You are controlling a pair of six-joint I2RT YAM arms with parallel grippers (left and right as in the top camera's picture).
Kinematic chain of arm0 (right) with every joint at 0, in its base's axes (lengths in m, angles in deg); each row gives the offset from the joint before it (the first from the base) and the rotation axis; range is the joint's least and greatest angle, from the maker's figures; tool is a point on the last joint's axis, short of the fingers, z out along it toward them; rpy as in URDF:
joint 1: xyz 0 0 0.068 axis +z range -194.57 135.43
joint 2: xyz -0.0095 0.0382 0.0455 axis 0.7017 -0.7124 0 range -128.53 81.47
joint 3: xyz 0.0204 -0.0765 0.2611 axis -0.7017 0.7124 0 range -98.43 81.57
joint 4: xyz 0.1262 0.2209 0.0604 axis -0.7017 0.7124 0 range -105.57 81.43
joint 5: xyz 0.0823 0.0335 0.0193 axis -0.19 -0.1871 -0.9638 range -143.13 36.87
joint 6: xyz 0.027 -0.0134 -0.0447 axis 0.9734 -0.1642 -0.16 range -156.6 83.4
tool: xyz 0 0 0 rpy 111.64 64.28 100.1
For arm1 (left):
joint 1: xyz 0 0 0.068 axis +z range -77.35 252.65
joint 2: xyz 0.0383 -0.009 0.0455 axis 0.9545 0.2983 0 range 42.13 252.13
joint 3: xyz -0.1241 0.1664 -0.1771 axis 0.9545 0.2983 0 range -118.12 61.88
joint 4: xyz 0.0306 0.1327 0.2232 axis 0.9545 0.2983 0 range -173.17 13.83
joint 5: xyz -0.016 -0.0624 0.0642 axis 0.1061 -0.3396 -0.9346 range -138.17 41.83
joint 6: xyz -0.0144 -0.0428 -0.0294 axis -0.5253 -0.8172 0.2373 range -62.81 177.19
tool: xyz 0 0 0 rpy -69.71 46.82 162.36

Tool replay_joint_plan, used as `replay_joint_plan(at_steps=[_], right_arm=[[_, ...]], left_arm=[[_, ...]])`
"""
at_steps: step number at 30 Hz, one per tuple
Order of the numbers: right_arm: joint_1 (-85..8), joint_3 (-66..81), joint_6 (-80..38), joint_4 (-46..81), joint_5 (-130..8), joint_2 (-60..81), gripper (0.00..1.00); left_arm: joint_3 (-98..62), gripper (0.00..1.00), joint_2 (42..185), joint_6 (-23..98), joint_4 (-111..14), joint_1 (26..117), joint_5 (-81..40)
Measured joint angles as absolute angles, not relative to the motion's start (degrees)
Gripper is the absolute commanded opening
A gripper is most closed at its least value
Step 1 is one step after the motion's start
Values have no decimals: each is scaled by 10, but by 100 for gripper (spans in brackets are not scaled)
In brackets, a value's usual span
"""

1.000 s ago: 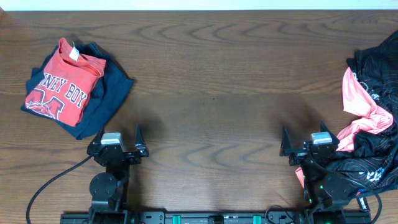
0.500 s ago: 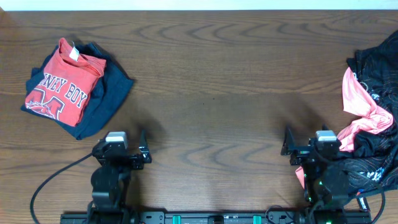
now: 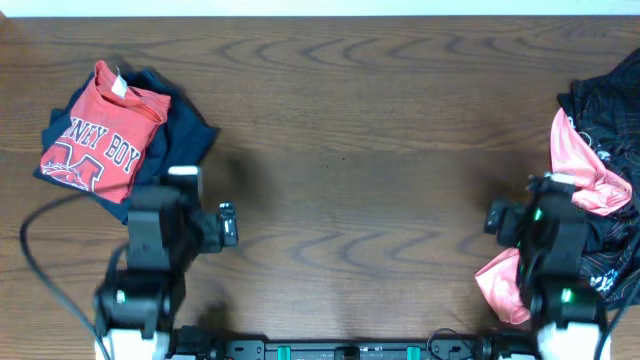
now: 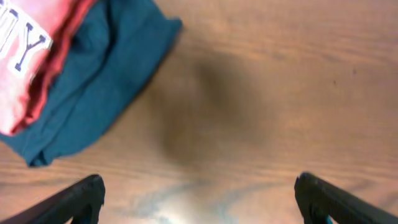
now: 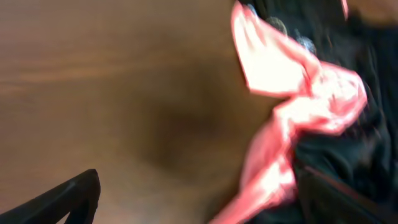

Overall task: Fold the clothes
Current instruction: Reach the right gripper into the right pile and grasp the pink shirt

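While both arms hang over the dark wooden table (image 3: 350, 110), neither one has any cloth in its grasp. From where I stand, the left gripper (image 4: 198, 186) is spread wide. Its two black fingers (image 4: 84, 196) sit at the bottom corners of the left wrist view with only bare wood between them. Ahead of those fingers and off to their left lies a red shirt with white "BOY" lettering (image 3: 100, 140). It rests on top of a dark blue garment (image 3: 175, 150) whose edge sticks out toward the fingers. Both are well clear of the tips.

The right gripper (image 5: 199, 190) is likewise spread, its fingers (image 5: 68, 199) far apart and empty, with some pink cloth and bare table between them. The salmon-pink T-shirt (image 3: 578, 165) lies crumpled ahead of these fingers and to their right, on and against a heap of black garments with white print (image 3: 610, 100). It is bunched into a twisted strip, with a broad flap farthest ahead and a narrow tail that runs back toward the right-hand finger. The right wrist view is blurred, so I cannot tell whether that tail touches the finger or only passes close beside it. From overhead, one more pink fold shows by the base of the right arm, behind the fingers.
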State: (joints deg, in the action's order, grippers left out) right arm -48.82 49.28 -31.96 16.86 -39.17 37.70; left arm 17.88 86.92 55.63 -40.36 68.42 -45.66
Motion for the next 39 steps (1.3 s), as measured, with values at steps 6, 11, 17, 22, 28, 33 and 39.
replay_joint_plan(at_steps=[6,11,17,22,28,33,39], right_arm=[[-553,399,-310,209,-412,206,92],[-577,392,-290,210,-400,132,73],[-646,392,-243,198,-349,42,72],[-665,392,-229,159,-378,-34,38],[-665,392,-237,101,-522,-86,1],[-637,385,-286,54,-775,-74,1],[-493,366,-308,-52,-911,-16,1]], left_arm=[[89,98,970,555,-338,684,-426],[86,98,996,555,-331,684,-421],[86,98,1002,555,-330,684,-421],[86,98,1002,555,-330,684,-421],[86,98,1002,555,-330,684,-421],[86,98,1002,555,-339,684,-421],[86,98,1002,555,-352,684,-420]])
